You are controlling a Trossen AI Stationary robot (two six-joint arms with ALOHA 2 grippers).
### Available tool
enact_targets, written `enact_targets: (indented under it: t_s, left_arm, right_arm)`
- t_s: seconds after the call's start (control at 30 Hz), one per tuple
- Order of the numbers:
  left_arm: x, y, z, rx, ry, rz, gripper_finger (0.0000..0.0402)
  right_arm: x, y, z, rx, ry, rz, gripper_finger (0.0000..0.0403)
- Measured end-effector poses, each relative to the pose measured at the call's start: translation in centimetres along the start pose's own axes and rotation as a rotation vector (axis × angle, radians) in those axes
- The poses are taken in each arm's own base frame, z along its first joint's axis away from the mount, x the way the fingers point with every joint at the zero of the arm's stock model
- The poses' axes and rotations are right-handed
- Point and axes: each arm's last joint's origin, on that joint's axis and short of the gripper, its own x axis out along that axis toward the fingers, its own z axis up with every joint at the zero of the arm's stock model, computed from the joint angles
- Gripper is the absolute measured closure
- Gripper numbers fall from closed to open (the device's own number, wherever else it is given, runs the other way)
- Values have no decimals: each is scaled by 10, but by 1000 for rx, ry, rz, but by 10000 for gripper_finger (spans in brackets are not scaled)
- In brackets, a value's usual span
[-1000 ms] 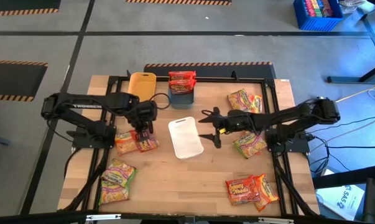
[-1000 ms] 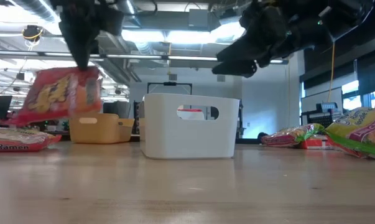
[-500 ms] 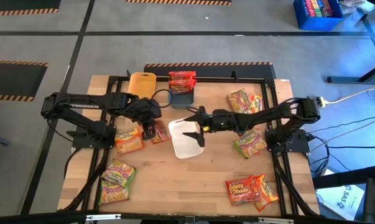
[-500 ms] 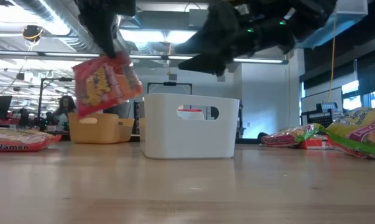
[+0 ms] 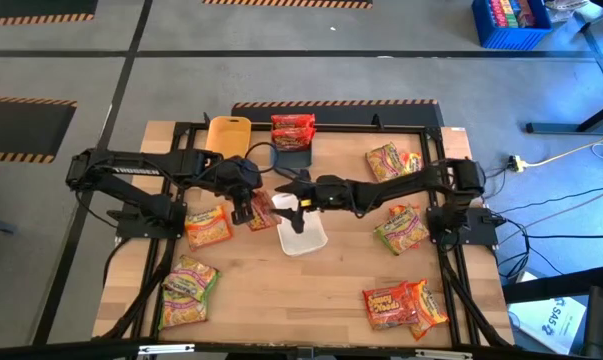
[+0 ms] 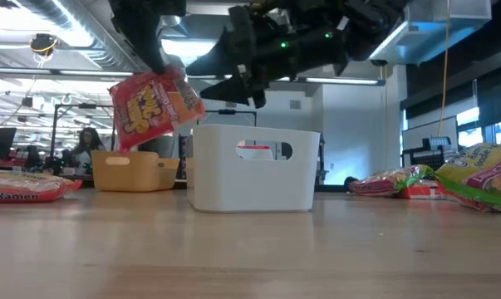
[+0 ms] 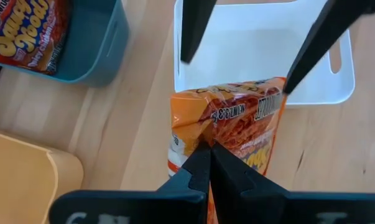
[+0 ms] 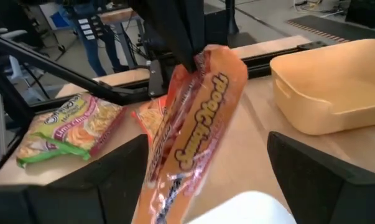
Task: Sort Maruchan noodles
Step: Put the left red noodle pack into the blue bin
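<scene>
Left end effector (image 7: 207, 163) clamps orange packet (image 7: 237, 127) by white tray's (image 5: 303, 232) rim; right end effector (image 5: 291, 201) spread apart

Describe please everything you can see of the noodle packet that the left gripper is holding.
The orange noodle packet is flat, crinkly plastic with yellow lettering. It hangs tilted in the air beside the white tray, touching no surface. The left gripper pinches its edge shut. The right gripper, fingers wide open, faces it closely without contact.

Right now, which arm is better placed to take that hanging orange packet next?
Probably the right. Its gripper is open, fingers either side of the orange packet that the left gripper holds up by one edge beside the white tray.
</scene>
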Motion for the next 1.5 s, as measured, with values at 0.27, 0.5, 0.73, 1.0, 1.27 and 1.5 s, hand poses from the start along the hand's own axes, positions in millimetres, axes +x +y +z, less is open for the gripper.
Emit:
enact_targets:
  t_s: [0.27, 0.5, 0.73, 1.0, 1.27, 1.5]
  left_arm:
    - [0, -1, 3, -5, -32, -6, 401]
    - [0, -1, 5, -8, -56, -11, 401]
    - [-1, -2, 11, 14, -112, -22, 401]
    - [-2, -3, 15, 29, -157, -27, 383]
    - [-6, -2, 16, 52, -193, -30, 307]
    - [-31, 6, 10, 45, -285, 61, 221]
  right_arm:
    - [13, -1, -6, 8, 27, 1, 91]
    - [18, -1, -13, 4, 46, 33, 94]
    - [19, 0, -12, -15, 39, 41, 176]
    - [18, -1, -13, -46, 50, 28, 282]
    - [9, 0, -3, -105, 84, 7, 268]
    - [-28, 3, 25, -204, 100, -18, 285]
